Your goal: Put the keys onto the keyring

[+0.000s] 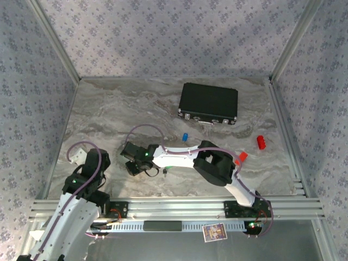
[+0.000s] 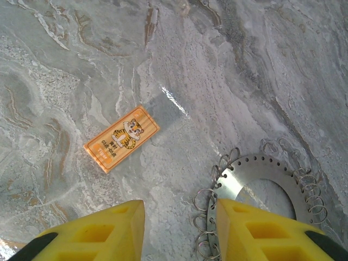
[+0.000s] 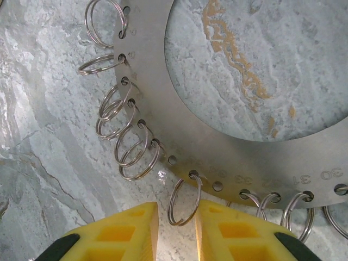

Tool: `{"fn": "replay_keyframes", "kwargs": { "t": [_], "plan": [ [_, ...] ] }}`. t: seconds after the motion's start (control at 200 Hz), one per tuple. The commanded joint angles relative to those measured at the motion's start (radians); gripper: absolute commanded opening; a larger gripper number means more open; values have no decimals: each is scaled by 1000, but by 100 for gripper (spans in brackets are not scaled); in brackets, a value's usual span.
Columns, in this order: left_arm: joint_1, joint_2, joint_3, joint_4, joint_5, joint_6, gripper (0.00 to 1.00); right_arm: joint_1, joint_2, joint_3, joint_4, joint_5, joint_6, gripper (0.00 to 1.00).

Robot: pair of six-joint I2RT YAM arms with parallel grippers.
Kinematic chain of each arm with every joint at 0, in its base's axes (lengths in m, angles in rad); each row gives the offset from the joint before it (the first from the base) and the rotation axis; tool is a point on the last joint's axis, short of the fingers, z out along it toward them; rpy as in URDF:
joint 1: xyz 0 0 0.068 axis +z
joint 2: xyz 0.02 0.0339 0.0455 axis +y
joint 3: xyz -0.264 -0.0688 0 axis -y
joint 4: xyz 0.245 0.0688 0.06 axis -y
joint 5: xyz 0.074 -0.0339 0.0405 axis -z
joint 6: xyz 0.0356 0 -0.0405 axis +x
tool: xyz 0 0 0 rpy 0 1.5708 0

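Seizing a loop: judged from the wrist views, the step in hand is taking hold of the keyring point(image 3: 234, 160) by one of its small wire loops point(image 3: 171, 205). The loops in view carry no key, so the task looks barely begun.
Right claw point(image 3: 176, 209): part-way apart and astride that loop. A sliver of bench point(image 2: 244, 65) shows between the loop and one pad, so it is not clenched on it.
Left claw point(image 2: 179, 204): released, with bare bench between its fingers and nothing held.
Keyring: it lies flat on the bench, just ahead of the right claw, its holed rim arching across beyond the fingertips. From the left claw it lies under one fingertip and just beyond it.
Blue key point(image 1: 185, 136): on the bench beyond the right claw and off to its right side, well apart from both claws.
Tiger card point(image 2: 120, 138): ahead of the left claw, apart from the ring.
Next move: probably to pinch the thin loop squarely, since it could slip aside or tilt. The loop then has to be held steady while a key is fetched.
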Motion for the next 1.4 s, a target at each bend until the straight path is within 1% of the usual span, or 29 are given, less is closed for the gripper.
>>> {"fn": "replay_keyframes", "kwargs": {
  "t": [0.0, 0.055, 0.07, 0.205, 0.265, 0.305, 0.44, 0.52, 0.585, 0.62, 0.665, 0.735, 0.859, 0.979, 1.054, 1.114, 1.209, 1.309, 1.384, 1.399],
  "plan": [
    [-4, -9, 14, -11, -6, -8, 39, 0, 44, 33, -38, 26, 19, 26],
    [-4, -8, 15, -10, -6, -8, 39, -1, 48, 38, -38, 29, 20, 24],
    [-4, -8, 16, -10, -6, -7, 39, -1, 47, 38, -38, 30, 19, 21],
    [-4, -8, 19, 7, 5, 7, 39, -2, 37, 31, -37, 43, 14, 9],
    [-3, -7, 23, 35, 25, 31, 40, -1, 4, 4, -13, 45, 2, 6],
    [-3, -6, 29, 55, 39, 53, 42, 0, -30, -21, 7, 59, -7, 0],
    [-4, 6, 68, 107, 61, 150, 45, 1, -150, -102, 47, 91, -92, 0],
    [-4, 16, 95, 142, 82, 245, 47, 2, -221, -171, 80, 126, -143, 0],
    [-4, 18, 111, 166, 119, 339, 47, 1, -287, -241, 127, 141, -184, 0],
    [-4, 20, 118, 212, 143, 390, 47, -3, -322, -285, 166, 136, -207, 0],
    [-4, 16, 123, 248, 203, 462, 46, -9, -361, -339, 223, 123, -234, 0],
    [-5, 15, 128, 313, 307, 584, 45, -25, -423, -418, 326, 67, -301, 0],
    [-9, 21, 158, 365, 408, 735, 43, -38, -488, -489, 390, 5, -430, 0],
    [-10, 32, 194, 374, 474, 864, 42, -71, -523, -509, 405, -145, -575, 0],
    [-12, 39, 213, 368, 506, 925, 41, -99, -549, -531, 420, -223, -627, 0],
    [-13, 44, 225, 364, 550, 982, 40, -121, -586, -576, 467, -312, -690, 0],
    [-16, 63, 253, 369, 637, 1096, 36, -143, -657, -656, 547, -377, -777, 0],
    [-17, 107, 303, 337, 715, 1228, 31, -185, -695, -673, 533, -477, -806, 0],
    [-17, 145, 332, 300, 805, 1329, 30, -190, -718, -675, 499, -510, -872, 0],
    [-18, 150, 336, 293, 836, 1351, 28, -191, -721, -675, 491, -517, -884, 0]
  ]
}}
